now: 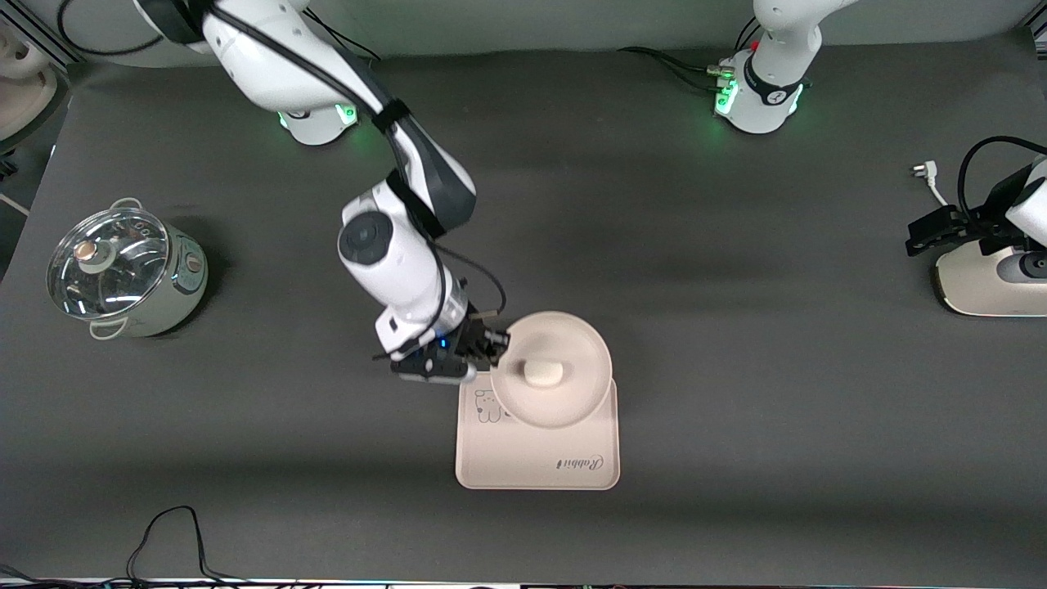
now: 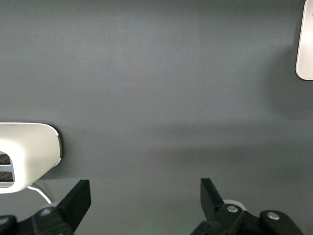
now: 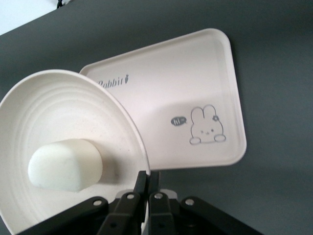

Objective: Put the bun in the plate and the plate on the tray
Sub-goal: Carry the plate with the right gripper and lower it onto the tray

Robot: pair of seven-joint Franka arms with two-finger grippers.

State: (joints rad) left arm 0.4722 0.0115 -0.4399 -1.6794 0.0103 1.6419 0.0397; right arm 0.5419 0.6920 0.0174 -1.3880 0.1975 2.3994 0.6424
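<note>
The white bun point(image 1: 542, 373) lies in the round cream plate point(image 1: 564, 329). My right gripper point(image 1: 496, 339) is shut on the plate's rim at the side toward the right arm's end. It holds the plate over the part of the tray point(image 1: 532, 458) farther from the front camera; I cannot tell whether plate and tray touch. The right wrist view shows the gripper point(image 3: 149, 176) pinching the rim, the bun point(image 3: 66, 164) in the plate point(image 3: 63, 107) and the tray point(image 3: 186, 83) with its rabbit drawing below. My left gripper point(image 1: 932, 233) waits, open and empty point(image 2: 146, 188), at the left arm's end.
A green pot with a glass lid point(image 1: 123, 274) stands toward the right arm's end. A white appliance point(image 1: 990, 282) sits at the left arm's end, next to my left gripper, and shows in the left wrist view point(image 2: 24, 152). A white plug point(image 1: 924, 172) lies near it.
</note>
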